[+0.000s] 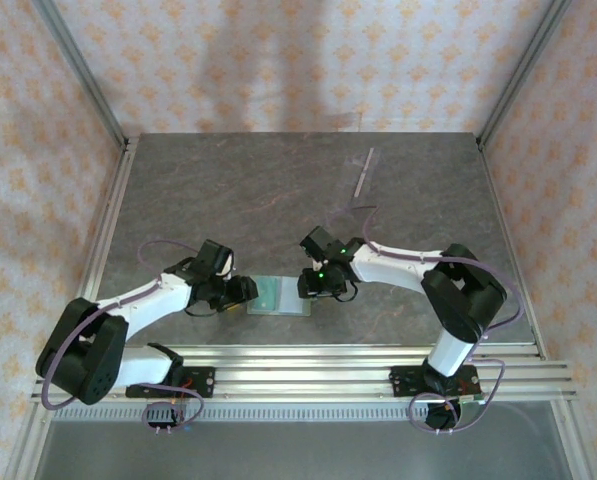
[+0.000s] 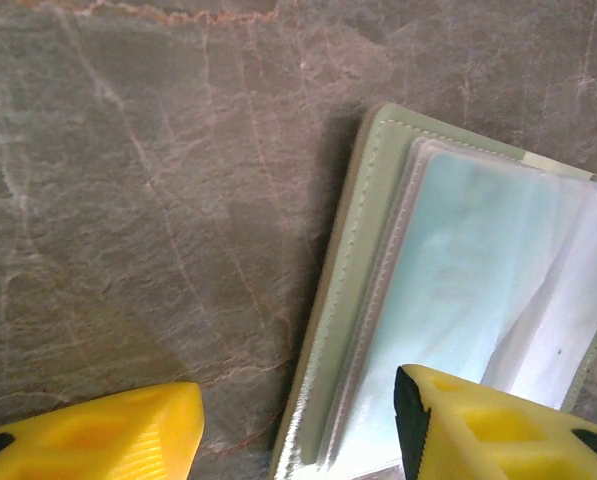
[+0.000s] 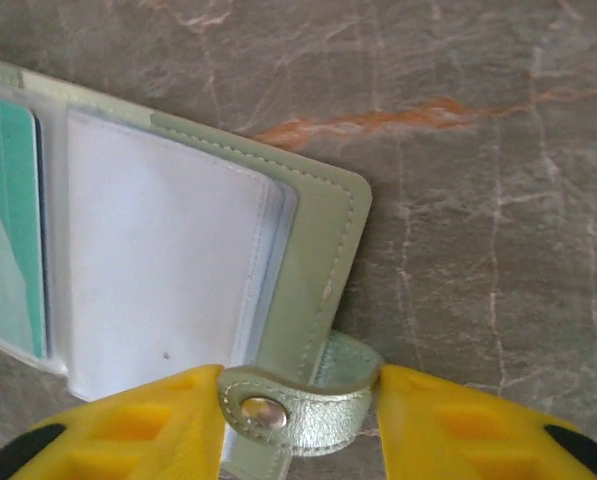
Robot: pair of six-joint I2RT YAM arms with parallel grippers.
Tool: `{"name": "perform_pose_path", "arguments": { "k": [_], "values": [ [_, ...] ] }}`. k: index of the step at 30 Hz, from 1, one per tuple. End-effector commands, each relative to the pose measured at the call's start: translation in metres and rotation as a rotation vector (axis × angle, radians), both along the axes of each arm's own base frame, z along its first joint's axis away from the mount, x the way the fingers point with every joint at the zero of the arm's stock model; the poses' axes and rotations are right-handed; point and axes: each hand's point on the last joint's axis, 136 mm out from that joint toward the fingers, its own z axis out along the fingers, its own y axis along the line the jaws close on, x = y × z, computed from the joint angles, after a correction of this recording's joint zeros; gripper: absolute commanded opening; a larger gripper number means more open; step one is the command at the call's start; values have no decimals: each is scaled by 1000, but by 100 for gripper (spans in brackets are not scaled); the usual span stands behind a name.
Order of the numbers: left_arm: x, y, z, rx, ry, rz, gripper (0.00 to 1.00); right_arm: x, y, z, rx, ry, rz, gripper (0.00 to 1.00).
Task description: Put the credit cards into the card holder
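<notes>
Grey marbled tabletop (image 1: 228, 200), thin pale strip (image 1: 365, 172) near its far edge, patterned walls (image 1: 278, 60)

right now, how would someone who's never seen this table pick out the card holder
On the grey stone-look table, look near the front edge, between the left gripper and right gripper. The card holder lies open and flat there. It is sage green with clear inner sleeves and a shiny snap tab, unlike the yellow fingers beside it.
</notes>
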Motion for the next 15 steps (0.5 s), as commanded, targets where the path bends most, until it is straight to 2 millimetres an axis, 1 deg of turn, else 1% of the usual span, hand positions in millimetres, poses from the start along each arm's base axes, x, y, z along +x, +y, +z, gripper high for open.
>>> {"name": "perform_pose_path", "arguments": {
  "k": [1, 6, 11, 15],
  "values": [
    [11, -12, -1, -48, -42, -27, 54, 2, 11, -1, 62, -13, 23, 32],
    [15, -19, 3, -90, -53, -18, 52, -1, 30, -4, 150, 15, 58, 23],
    [15, -22, 9, -117, -52, -19, 46, 1, 43, -4, 201, 26, 62, 21],
    [16, -23, 23, -139, -89, -13, 46, 3, 49, -6, 211, 27, 63, 21]
  ]
}}
